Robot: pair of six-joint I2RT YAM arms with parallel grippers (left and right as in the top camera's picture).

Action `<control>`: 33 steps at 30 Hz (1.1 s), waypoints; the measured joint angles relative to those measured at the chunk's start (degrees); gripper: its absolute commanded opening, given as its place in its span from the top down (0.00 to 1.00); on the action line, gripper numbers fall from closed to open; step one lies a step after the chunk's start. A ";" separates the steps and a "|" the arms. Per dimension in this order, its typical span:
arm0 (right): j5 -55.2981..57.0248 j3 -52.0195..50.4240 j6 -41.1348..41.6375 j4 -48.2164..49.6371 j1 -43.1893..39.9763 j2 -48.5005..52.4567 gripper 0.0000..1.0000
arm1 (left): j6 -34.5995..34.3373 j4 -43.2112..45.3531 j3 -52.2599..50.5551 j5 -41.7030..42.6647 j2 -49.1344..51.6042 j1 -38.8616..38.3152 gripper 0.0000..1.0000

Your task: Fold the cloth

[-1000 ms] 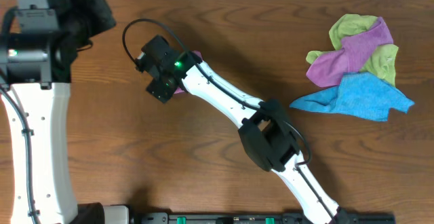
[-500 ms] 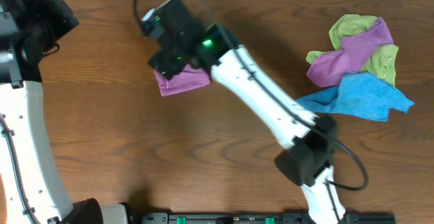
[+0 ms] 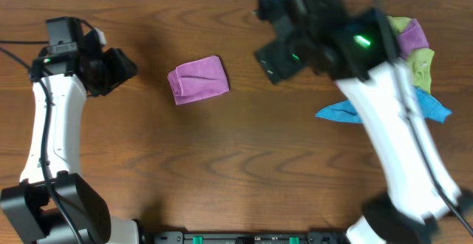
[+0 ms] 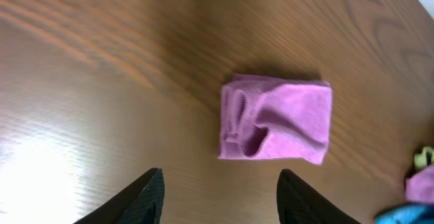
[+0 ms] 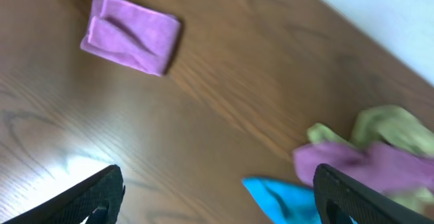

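Note:
A folded purple cloth (image 3: 198, 79) lies on the wooden table, left of the middle. It also shows in the left wrist view (image 4: 276, 120) and in the right wrist view (image 5: 131, 34). My left gripper (image 3: 127, 69) is open and empty, to the left of the folded cloth and apart from it; in its own view the fingertips (image 4: 220, 195) are about half open. My right gripper (image 3: 267, 61) is open and empty, raised to the right of the folded cloth; its fingertips (image 5: 224, 195) are spread wide.
A pile of loose cloths sits at the far right: a green one (image 3: 421, 63), a purple one (image 3: 406, 41) and a blue one (image 3: 432, 105). The pile also shows in the right wrist view (image 5: 369, 159). The table's back edge runs along the top.
My right arm has let go of the folded purple cloth and swung up and to the right toward the pile. My left arm has come in from the left edge toward the cloth.

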 measured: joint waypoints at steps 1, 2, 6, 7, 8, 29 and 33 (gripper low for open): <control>1.11 -0.79 0.57 -0.35 0.11 -2.60 0.11 | 0.20 0.52 0.00 -0.04 0.00 -0.79 0.45; 2.62 -2.62 1.27 -0.31 0.24 -6.25 0.11 | 0.37 0.92 0.00 -0.26 -0.02 -1.73 0.45; 7.96 -21.40 3.65 9.29 -1.27 -26.73 0.01 | 0.59 5.22 -1.18 -1.27 -0.15 -6.08 0.41; 9.05 -31.47 4.24 15.61 -2.95 -34.36 0.01 | 0.26 7.06 -2.73 -1.29 -0.26 -6.69 0.36; 9.70 -37.44 4.35 18.29 -4.07 -38.82 0.01 | -0.17 9.33 -4.50 -1.25 -0.31 -6.88 0.34; -13.70 -74.86 7.72 40.13 -18.08 -41.13 0.01 | -17.31 30.42 -19.43 7.93 8.07 -7.08 0.12; -14.21 -74.86 7.72 41.29 -18.08 -40.41 0.01 | -19.17 31.36 -19.63 9.64 11.67 -7.08 0.10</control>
